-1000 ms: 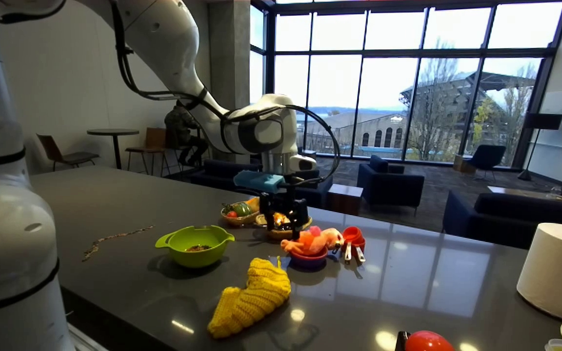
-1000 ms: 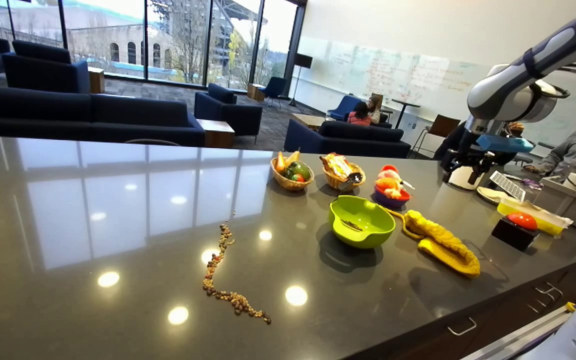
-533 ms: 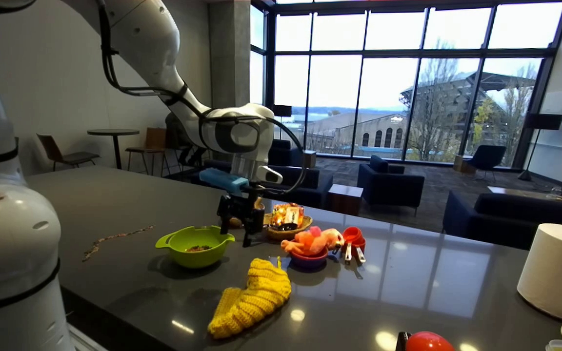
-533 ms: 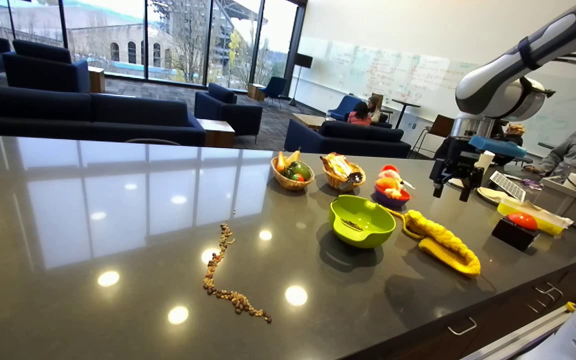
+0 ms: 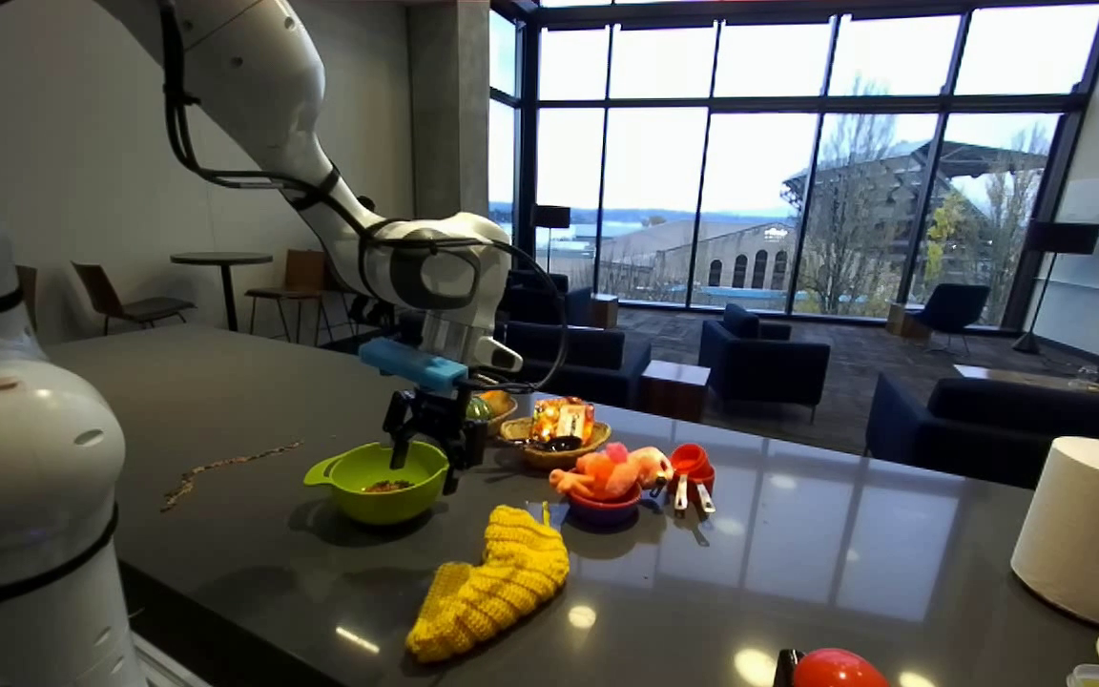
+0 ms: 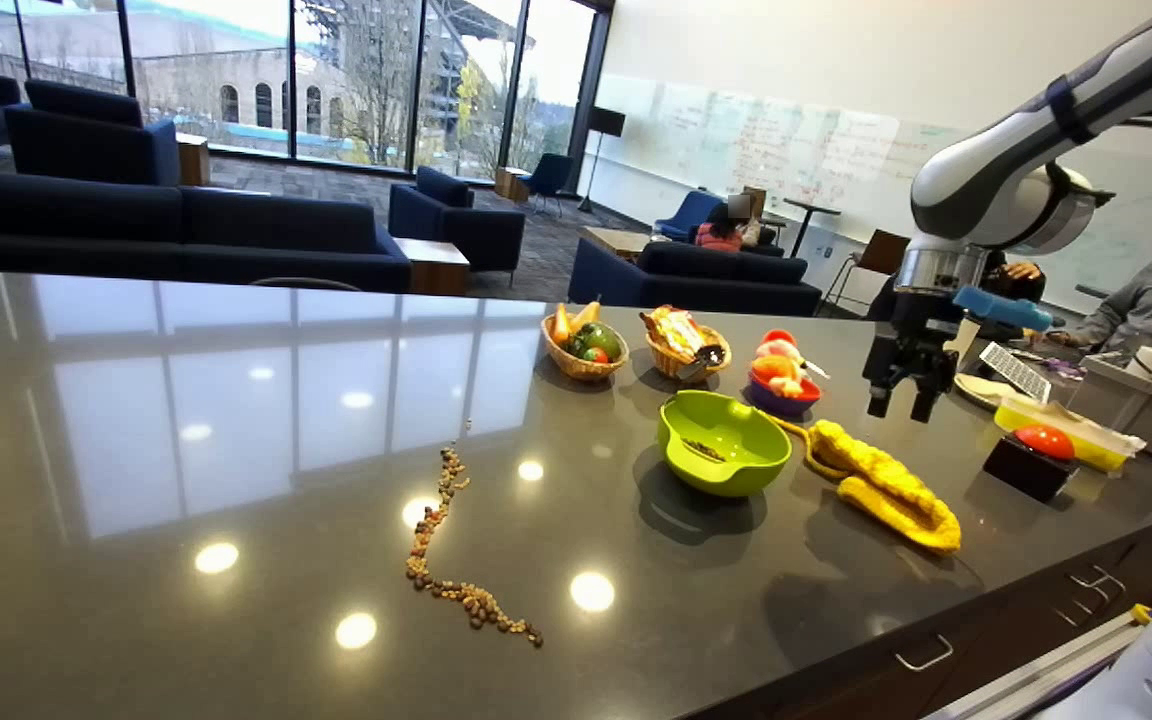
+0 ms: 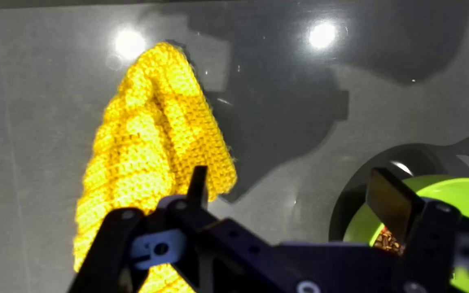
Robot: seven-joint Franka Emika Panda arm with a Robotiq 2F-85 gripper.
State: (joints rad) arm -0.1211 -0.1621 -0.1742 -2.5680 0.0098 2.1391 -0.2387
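gripper (image 7: 291,187): jaws spread wide
yellow knit (image 7: 136,146): long axis near upright in the wrist view, tapered end pointing up
green bowl (image 5: 373,508): near the knit

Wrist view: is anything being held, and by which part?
Nothing is held: the jaws stand open and empty above the grey counter, near the green bowl and the yellow knitted piece.

Dark blue sofas (image 6: 276,235) stand on grey floor (image 6: 554,250) before tall windows (image 5: 759,157).
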